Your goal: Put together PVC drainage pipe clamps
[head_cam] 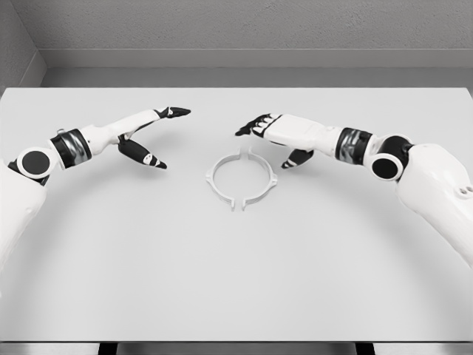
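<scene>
one clamp ring (242, 178), two open hands (151, 132) (275, 133).

One white ring-shaped pipe clamp (242, 180), apparently two half-rings meeting, is lying on one white table (236, 281). Two robot hands, left hand (144, 137) and right hand (277, 133), are hovering over it.

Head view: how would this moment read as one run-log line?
white ring-shaped plastic pipe clamp: flat on white table, untouched | left hand: open | right hand: open
</scene>
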Controlling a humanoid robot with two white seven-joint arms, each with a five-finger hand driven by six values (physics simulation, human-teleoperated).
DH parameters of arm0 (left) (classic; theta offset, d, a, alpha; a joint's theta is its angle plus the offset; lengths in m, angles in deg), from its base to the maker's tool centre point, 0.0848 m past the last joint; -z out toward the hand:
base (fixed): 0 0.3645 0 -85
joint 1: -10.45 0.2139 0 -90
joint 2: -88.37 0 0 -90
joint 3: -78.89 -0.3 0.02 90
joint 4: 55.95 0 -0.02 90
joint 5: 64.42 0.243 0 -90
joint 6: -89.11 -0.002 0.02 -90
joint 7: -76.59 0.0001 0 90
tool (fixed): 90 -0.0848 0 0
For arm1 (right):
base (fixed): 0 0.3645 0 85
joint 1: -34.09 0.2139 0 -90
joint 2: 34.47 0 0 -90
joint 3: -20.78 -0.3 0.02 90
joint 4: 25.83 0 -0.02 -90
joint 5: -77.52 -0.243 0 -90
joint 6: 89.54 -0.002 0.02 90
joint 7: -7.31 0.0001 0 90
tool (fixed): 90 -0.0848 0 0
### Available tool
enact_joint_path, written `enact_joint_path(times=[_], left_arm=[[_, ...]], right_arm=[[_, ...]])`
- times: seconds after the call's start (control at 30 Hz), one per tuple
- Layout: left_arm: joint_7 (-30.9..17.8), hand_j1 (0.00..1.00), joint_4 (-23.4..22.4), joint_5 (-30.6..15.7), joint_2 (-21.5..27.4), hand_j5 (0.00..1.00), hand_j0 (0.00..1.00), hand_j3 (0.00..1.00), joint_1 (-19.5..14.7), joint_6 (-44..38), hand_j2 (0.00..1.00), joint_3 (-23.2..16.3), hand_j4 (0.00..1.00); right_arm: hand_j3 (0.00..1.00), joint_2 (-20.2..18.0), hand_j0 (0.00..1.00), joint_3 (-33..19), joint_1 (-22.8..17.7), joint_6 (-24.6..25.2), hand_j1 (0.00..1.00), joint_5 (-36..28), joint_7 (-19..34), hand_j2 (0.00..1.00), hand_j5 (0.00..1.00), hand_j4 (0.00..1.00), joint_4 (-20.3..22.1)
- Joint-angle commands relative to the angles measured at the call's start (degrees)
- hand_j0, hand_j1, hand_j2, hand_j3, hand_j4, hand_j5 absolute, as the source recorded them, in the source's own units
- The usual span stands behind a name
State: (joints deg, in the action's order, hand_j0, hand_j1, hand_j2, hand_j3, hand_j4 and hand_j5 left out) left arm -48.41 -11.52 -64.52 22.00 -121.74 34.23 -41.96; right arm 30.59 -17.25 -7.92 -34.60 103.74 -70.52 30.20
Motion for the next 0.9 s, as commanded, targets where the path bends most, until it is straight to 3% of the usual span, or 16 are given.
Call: enact_joint_path(times=[0.0,0.1,0.2,0.3,0.4,0.47,0.63,0.87], left_arm=[[0.0,1.0,0.0,-0.3,-0.1,1.0,1.0,1.0,0.0,-0.1,1.0,0.1,1.0],[0.0,1.0,-0.2,0.4,-1.0,1.0,1.0,1.0,-0.2,-0.1,1.0,-0.2,1.0],[0.0,1.0,-1.0,1.4,-5.2,1.0,1.0,1.0,-1.3,-0.1,1.0,-0.7,1.0],[0.0,1.0,-2.2,1.5,-5.3,1.0,1.0,1.0,-1.7,-0.1,1.0,-0.6,1.0],[0.0,1.0,-8.7,2.2,-7.7,1.0,1.0,1.0,-4.1,-0.1,1.0,-0.6,1.0],[0.0,1.0,-10.9,2.2,-8.6,1.0,1.0,1.0,-4.7,-0.1,1.0,-0.6,1.0],[0.0,1.0,-11.3,2.4,-8.3,1.0,1.0,1.0,-4.3,-0.1,1.0,-0.9,1.0],[0.0,1.0,-11.0,2.8,-9.5,1.0,1.0,1.0,-4.3,-0.1,1.0,-1.0,1.0]], right_arm=[[1.0,0.2,1.0,0.0,0.1,0.1,1.0,-0.3,0.0,1.0,1.0,1.0,-1.5],[1.0,0.2,1.0,0.1,0.4,0.1,1.0,-0.3,0.0,1.0,1.0,1.0,-1.5],[1.0,0.3,1.0,0.1,0.6,0.1,1.0,-0.2,0.0,1.0,1.0,1.0,-1.2],[1.0,0.4,1.0,0.3,0.6,0.1,1.0,-0.3,0.0,1.0,1.0,1.0,-0.8],[1.0,0.2,1.0,-0.4,0.6,0.1,1.0,-0.4,0.0,1.0,1.0,1.0,-0.8],[1.0,-0.3,1.0,-3.9,0.4,0.1,1.0,-0.5,0.0,1.0,1.0,1.0,-2.2],[1.0,-3.9,1.0,-9.0,-0.5,0.1,1.0,-0.4,0.1,1.0,1.0,1.0,-4.4],[1.0,-5.6,1.0,-9.2,-0.3,0.1,1.0,-0.5,0.8,1.0,1.0,1.0,-4.4]])
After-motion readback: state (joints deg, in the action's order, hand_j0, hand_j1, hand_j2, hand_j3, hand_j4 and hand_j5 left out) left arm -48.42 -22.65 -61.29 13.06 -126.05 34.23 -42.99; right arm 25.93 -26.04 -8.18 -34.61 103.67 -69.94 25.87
